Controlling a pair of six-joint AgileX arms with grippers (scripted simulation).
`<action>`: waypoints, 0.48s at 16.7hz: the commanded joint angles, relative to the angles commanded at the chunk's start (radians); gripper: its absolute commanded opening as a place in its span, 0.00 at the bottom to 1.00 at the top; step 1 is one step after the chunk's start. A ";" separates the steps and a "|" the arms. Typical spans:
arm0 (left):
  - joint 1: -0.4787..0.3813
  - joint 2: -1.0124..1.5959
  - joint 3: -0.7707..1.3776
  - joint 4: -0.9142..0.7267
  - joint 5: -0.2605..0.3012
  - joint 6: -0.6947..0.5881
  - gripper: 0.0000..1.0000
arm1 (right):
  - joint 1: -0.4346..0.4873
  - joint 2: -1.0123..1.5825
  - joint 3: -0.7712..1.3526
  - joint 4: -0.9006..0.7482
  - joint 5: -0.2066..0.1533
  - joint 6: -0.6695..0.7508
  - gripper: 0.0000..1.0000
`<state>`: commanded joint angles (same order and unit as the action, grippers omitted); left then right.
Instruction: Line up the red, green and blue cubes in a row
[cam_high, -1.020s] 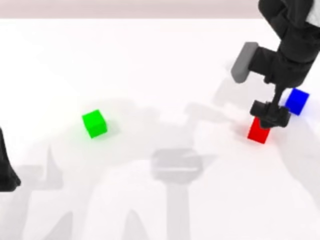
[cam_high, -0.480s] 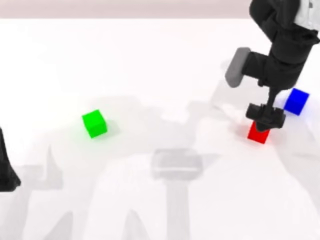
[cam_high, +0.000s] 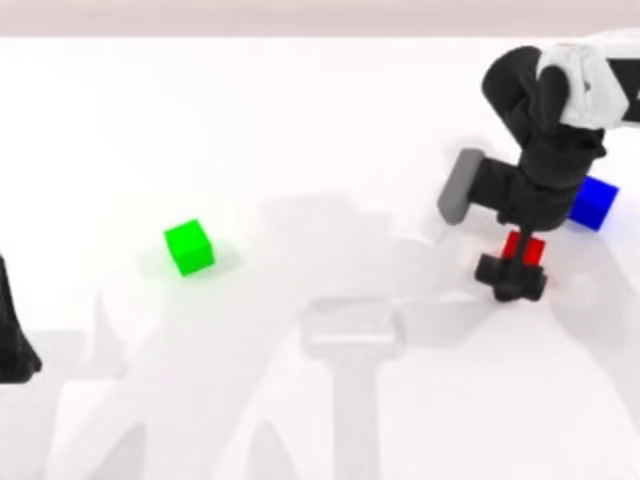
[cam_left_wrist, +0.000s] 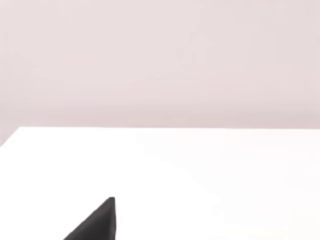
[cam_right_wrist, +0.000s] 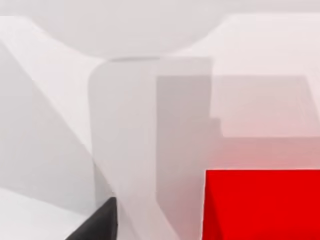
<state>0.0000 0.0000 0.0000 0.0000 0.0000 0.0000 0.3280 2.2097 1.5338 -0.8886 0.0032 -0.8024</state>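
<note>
While the right tool (cam_high: 512, 278) hangs low over the red cube (cam_high: 523, 245) on the right side of the worktop (cam_high: 320, 120), the step in hand looks like the pick of that first cube. Whether its fingers are spread or closed around the cube I cannot tell; the right wrist view shows only the red face (cam_right_wrist: 262, 205) very near and 1 dark fingertip (cam_right_wrist: 100, 222). The blue cube (cam_high: 592, 203) sits just beside, farther right; the green cube (cam_high: 189, 247) lies well apart on the left. The left arm (cam_high: 14, 335) is parked at the left edge. Next, I judge, comes a firm grip, then a carry toward the middle to start the row of 3.
</note>
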 joint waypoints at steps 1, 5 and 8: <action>0.000 0.000 0.000 0.000 0.000 0.000 1.00 | 0.000 0.009 -0.013 0.017 0.000 0.000 1.00; 0.000 0.000 0.000 0.000 0.000 0.000 1.00 | 0.001 0.013 -0.018 0.024 0.000 0.000 1.00; 0.000 0.000 0.000 0.000 0.000 0.000 1.00 | 0.001 0.013 -0.018 0.024 0.000 0.000 0.77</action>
<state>0.0000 0.0000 0.0000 0.0000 0.0000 0.0000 0.3286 2.2226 1.5161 -0.8642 0.0033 -0.8026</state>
